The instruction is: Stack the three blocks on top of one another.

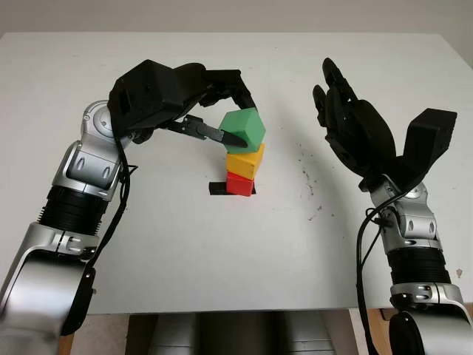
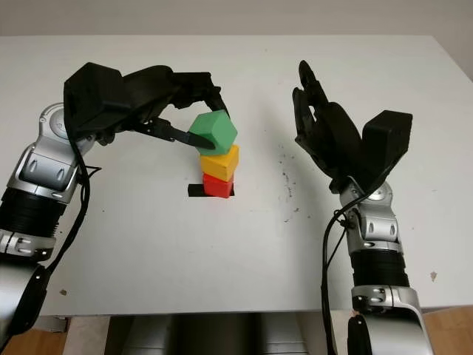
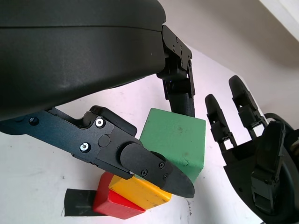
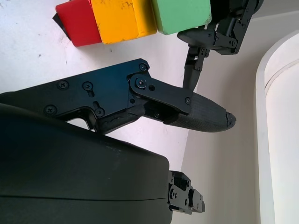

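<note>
A red block (image 1: 238, 183) sits on a black tape mark (image 1: 217, 189) near the middle of the white table (image 1: 162, 251). On it rests a yellow block (image 1: 246, 160). My left hand (image 1: 239, 121) is shut on a green block (image 2: 214, 131), thumb under its near face and fingers over its far side. The green block is tilted, with its lower edge meeting the yellow block's top. The left wrist view shows the green block (image 3: 175, 140) pinched above the yellow block (image 3: 140, 192). My right hand (image 1: 338, 111) is open, raised well to the right of the stack.
Small dark scuff marks (image 1: 307, 174) dot the table between the stack and my right hand. The table's front edge (image 1: 222, 310) runs below both forearms. Bare white surface lies to the left and behind the stack.
</note>
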Controlling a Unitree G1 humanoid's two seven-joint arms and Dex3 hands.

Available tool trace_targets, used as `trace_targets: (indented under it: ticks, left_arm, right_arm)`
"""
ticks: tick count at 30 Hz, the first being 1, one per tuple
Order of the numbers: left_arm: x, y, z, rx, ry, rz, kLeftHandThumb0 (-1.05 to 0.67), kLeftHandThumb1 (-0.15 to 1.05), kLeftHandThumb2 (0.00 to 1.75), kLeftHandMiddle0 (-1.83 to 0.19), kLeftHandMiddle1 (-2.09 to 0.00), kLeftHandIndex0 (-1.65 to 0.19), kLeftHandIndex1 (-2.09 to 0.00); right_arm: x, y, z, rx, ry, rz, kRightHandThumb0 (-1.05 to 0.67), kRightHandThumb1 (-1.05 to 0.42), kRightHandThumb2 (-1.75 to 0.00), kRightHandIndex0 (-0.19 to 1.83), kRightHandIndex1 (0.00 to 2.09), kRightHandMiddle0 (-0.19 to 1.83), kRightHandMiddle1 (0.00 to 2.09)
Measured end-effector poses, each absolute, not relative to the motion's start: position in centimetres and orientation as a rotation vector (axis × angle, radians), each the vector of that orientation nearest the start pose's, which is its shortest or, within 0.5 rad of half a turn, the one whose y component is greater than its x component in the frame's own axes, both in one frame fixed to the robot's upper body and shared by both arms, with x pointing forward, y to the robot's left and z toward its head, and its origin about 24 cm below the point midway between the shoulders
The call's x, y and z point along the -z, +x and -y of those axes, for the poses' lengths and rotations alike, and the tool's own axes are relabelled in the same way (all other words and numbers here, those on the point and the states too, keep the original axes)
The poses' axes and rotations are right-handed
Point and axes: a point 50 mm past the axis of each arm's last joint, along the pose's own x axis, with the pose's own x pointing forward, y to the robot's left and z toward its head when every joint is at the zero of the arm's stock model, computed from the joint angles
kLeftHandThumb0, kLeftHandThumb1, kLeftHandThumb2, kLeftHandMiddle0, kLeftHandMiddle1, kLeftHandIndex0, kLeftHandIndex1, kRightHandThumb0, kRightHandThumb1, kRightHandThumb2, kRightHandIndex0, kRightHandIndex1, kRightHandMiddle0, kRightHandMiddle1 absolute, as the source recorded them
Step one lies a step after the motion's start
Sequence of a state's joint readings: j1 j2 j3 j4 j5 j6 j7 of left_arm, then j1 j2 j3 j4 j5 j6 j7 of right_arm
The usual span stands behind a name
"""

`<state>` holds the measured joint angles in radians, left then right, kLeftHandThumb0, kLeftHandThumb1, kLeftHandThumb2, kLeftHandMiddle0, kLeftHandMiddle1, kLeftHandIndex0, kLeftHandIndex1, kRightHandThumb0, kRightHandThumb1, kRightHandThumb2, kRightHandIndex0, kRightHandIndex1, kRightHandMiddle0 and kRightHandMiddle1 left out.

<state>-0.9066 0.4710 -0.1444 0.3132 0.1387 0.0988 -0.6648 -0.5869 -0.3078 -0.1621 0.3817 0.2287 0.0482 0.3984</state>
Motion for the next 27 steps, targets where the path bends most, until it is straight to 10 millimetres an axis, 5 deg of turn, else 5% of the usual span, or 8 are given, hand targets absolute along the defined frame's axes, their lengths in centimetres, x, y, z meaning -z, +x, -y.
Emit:
trace_targets:
  ticks: [7, 17, 27]
  left_arm:
    - [-23.82, 36.6, -13.91, 0.65, 0.789, 0.261, -0.56, 0.95, 0.05, -0.08, -0.04, -0.32, -1.56]
    - [-23.54, 36.62, -13.93, 0.681, 0.775, 0.222, -0.56, 0.93, 0.05, 0.07, -0.04, -0.16, -0.98]
    - [-23.43, 36.67, -14.04, 0.671, 0.762, 0.184, -0.56, 0.93, 0.05, 0.1, -0.05, -0.14, -0.85]
  right_arm:
    - [-14.26, 35.2, 19.94, -0.289, -0.031, 0.191, -0.67, -1.05, -0.74, -0.19, 0.0, -0.19, 0.0]
    - [-14.02, 35.12, 19.94, -0.288, -0.028, 0.186, -0.66, -1.05, -0.74, -0.19, 0.0, -0.19, 0.0]
    - [-14.0, 35.13, 19.92, -0.286, -0.031, 0.185, -0.67, -1.05, -0.75, -0.19, 0.0, -0.19, 0.0]
